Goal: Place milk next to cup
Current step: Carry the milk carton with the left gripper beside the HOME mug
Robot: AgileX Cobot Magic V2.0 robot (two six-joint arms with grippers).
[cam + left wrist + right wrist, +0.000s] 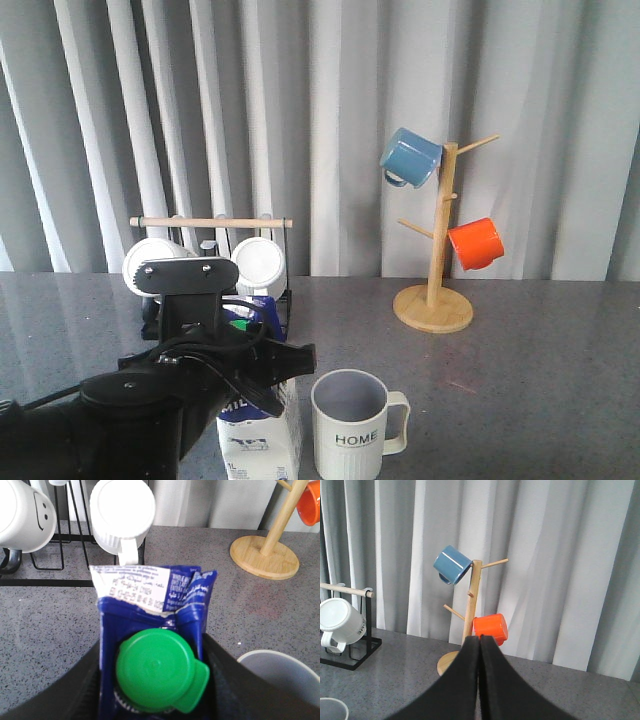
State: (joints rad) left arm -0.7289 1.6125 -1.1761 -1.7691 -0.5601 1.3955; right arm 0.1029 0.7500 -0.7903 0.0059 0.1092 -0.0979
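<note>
pale grey pleated curtain (330, 130) behind a speckled dark grey tabletop (540, 380), soft even light

A wooden mug tree (435, 270) holds a blue mug (409, 157) and an orange mug (476, 243); a black rack (60, 540) (wooden rail on top) holds white mugs (258, 262) on the grey table (540, 360).

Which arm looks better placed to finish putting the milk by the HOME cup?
The left. Its gripper already clasps the milk, which stands just beside the cup. The right gripper is shut, empty, and faces the wooden mug tree.
</note>
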